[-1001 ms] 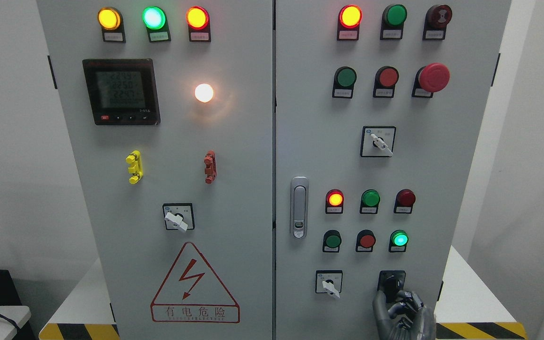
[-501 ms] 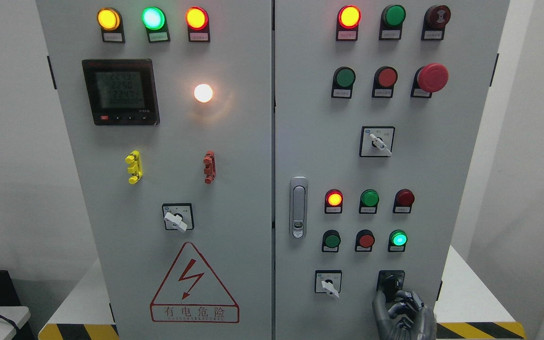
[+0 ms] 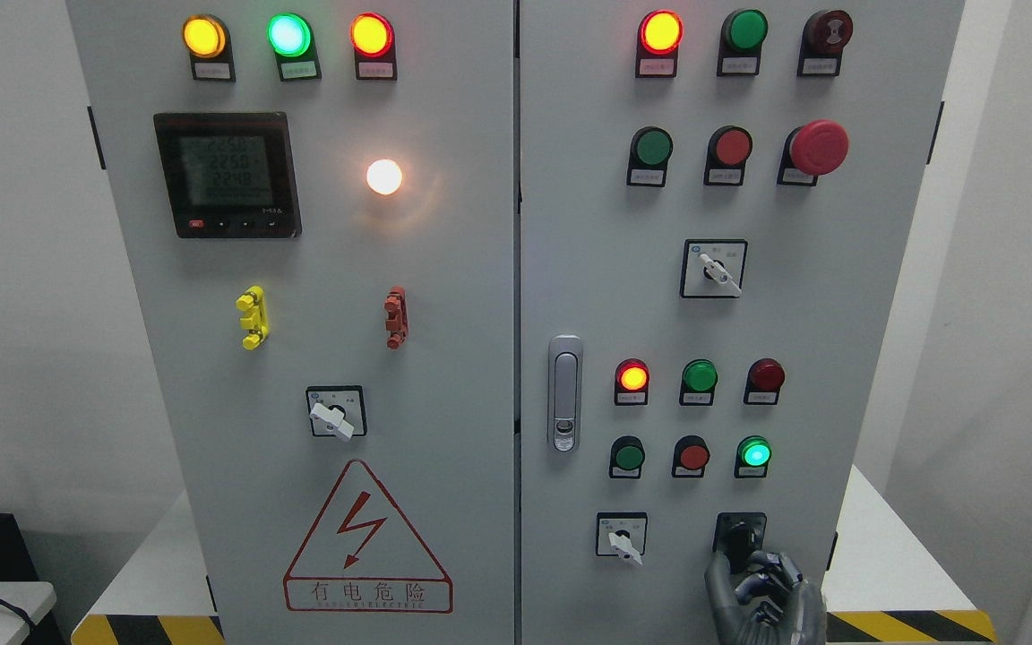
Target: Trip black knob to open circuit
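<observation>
The black knob (image 3: pixel 739 537) sits on a square black plate at the lower right of the grey control cabinet (image 3: pixel 462 269), at about five o'clock from the door latch (image 3: pixel 565 392). The right hand (image 3: pixel 762 596) — dark, glossy metal with jointed fingers — comes up from the bottom edge, its curled fingers pinching the knob from below; the wrist is cut off by the frame. At nine o'clock from the knob is a white-handled selector switch (image 3: pixel 622 536). At twelve o'clock glows a round green indicator lamp (image 3: pixel 755 452). Higher up protrudes a domed red emergency stop button (image 3: pixel 818 147). Label print under the buttons is too small to read — the knob's pointer is partly hidden.
</observation>
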You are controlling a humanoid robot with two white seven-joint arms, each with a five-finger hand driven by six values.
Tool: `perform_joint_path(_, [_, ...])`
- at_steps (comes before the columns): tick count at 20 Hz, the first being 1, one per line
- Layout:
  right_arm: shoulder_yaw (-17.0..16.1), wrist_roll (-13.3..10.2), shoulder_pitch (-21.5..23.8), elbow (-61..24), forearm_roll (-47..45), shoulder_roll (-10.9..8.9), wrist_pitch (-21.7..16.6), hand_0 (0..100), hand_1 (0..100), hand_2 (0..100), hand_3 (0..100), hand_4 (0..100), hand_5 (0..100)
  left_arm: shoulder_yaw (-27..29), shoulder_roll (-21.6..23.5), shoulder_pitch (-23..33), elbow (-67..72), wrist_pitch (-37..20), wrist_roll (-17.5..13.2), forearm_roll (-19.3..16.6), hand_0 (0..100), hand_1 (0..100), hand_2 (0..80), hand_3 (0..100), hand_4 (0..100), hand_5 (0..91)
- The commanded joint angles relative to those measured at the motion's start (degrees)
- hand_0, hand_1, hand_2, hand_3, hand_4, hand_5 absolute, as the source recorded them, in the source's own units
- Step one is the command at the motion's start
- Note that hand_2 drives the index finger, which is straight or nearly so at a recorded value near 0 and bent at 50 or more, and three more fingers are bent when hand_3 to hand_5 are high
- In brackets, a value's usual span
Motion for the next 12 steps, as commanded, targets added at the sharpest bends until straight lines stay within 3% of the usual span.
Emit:
perform_joint_path(1, [-0.4,-0.13,0.0,0.1,0.09,-0.11,0.08,47,78,57,85,83,92,0.0,0.0,-0.44,0.0,0.02,0.01,-1.85,12,39,0.0,0,0,0.0])
perform_joint_path(12, [-0.41,-0.04,0.0,0.1,0.09,-0.28,0.08,47,78,57,85,83,92,0.0,0.0,-0.44,0.0,0.02,0.01,-1.93,12,39,0.0,0,0,0.0])
